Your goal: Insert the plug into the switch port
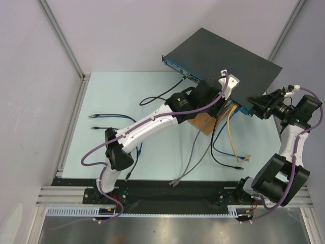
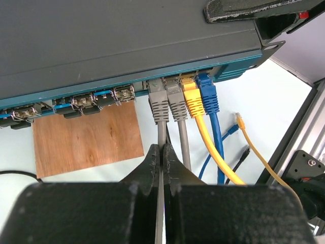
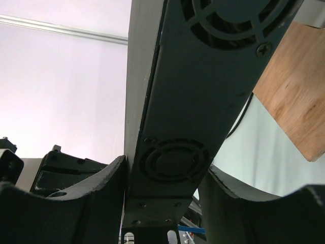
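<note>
The grey plug (image 2: pixel 158 99) sits at its socket in the blue front of the switch (image 2: pixel 127 46), at the far right of the desk (image 1: pixel 117 101). The left jaws are clenched on its grey cable (image 2: pixel 161 134). The right jaws grasp the switch's end. Best push straight in and hold the switch firm. Four plugs are in sockets: two grey, one yellow, one blue.
</note>
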Available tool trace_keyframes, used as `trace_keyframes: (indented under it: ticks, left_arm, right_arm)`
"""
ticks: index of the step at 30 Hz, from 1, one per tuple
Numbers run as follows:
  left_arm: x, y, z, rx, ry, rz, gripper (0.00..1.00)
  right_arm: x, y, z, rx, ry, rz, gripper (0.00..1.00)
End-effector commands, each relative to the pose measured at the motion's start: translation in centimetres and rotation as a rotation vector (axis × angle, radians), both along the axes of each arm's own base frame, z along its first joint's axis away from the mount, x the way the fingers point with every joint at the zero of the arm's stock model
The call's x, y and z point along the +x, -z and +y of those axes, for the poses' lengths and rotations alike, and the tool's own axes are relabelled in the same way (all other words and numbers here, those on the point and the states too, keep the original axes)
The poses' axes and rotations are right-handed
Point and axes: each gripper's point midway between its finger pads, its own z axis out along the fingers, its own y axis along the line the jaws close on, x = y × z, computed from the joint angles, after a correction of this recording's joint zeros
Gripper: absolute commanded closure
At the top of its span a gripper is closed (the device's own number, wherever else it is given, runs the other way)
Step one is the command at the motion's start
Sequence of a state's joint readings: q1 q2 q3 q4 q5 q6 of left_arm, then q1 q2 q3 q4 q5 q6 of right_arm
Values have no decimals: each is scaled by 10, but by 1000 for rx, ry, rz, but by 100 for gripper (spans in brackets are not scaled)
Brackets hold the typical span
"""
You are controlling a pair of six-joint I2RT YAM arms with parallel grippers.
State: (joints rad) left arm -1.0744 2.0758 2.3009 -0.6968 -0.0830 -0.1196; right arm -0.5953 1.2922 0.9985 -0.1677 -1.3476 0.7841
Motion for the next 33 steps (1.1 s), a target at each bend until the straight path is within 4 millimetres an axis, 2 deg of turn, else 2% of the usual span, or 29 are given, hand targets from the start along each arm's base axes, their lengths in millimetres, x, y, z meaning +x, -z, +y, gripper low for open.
trace_keyframes:
  ticks: [1, 2, 3, 6, 8, 9, 10, 11, 12, 13, 14, 15, 16, 18, 19, 20, 21, 22, 23, 24, 25, 27, 28, 29, 30, 31, 32, 33]
  left_arm:
    - [37, -71, -13, -220, -65, -179, 100]
    - [33, -84, -6, -238, -65, -192, 97]
    - [32, -73, -4, -219, -63, -175, 86]
    - [24, -79, 13, -226, -41, -169, 72]
    - [23, -82, 24, -223, -33, -167, 67]
    - [22, -77, 31, -207, -34, -162, 63]
    - [21, -91, 44, -223, -43, -174, 61]
    - [21, -93, 53, -218, -51, -172, 58]
    - [21, -95, 61, -216, -55, -168, 52]
    - [21, -102, 78, -222, -72, -170, 50]
    - [22, -103, 87, -220, -81, -171, 47]
    - [22, -95, 97, -200, -89, -162, 41]
    - [23, -109, 117, -214, -112, -183, 39]
    - [26, -108, 139, -183, -145, -209, 33]
    - [34, -96, 154, -147, -182, -202, 32]
    - [32, -103, 173, -149, -204, -216, 31]
    - [35, -98, 186, -131, -230, -212, 29]
    - [50, -74, 211, -79, -301, -181, 28]
    - [51, -76, 232, -84, -347, -177, 27]
    - [56, -52, 248, -58, -392, -124, 26]
    - [70, -43, 282, -41, -473, -100, 26]
    - [76, -20, 320, -21, -564, -49, 26]
    - [87, -9, 354, -17, -641, -12, 26]
    - [91, 1, 372, -7, -686, 13, 26]
    - [98, 18, 406, 9, -772, 56, 26]
    - [96, 30, 417, 22, -775, 98, 26]
    - [94, 41, 420, 22, -736, 142, 27]
    - [90, 59, 436, 66, -705, 179, 27]
  right_arm:
    - [-5, 24, 37, -87, -124, -56, 100]
    - [-4, 24, 36, -88, -121, -56, 100]
    - [-3, 22, 33, -91, -117, -61, 100]
    - [0, 21, 25, -94, -108, -61, 100]
    - [3, 15, 13, -97, -82, -71, 96]
    - [4, 13, 8, -98, -73, -76, 94]
    - [5, 11, 0, -97, -55, -76, 92]
    - [7, 5, -5, -104, -48, -89, 82]
    - [7, 2, -9, -114, -50, -106, 76]
    - [7, 2, -11, -102, -49, -92, 69]
    - [8, -5, -18, -119, -38, -112, 51]
    - [8, -7, -21, -128, -34, -117, 42]
    - [6, -5, -22, -134, -33, -107, 33]
    - [7, -11, -30, -159, -17, -115, 12]
    - [5, -9, -31, -178, -14, -110, 4]
    - [5, -8, -33, -186, -10, -101, 0]
    - [6, -15, -36, -217, -2, -117, 0]
    - [4, -12, -38, -225, 13, -74, 0]
    - [4, -10, -41, -273, 14, -94, 0]
    - [5, -19, -45, -311, 26, -111, 0]
    - [3, -17, -49, -332, 44, -78, 0]
    - [3, -23, -56, -385, 67, -89, 0]
    - [3, -32, -59, -410, 84, -95, 0]
    - [5, -33, -65, -456, 100, -96, 0]
    - [4, -35, -66, -481, 104, -99, 0]
    - [5, -47, -69, -520, 114, -128, 0]
    - [5, -51, -72, -548, 125, -130, 0]
    - [6, -55, -73, -579, 124, -150, 0]
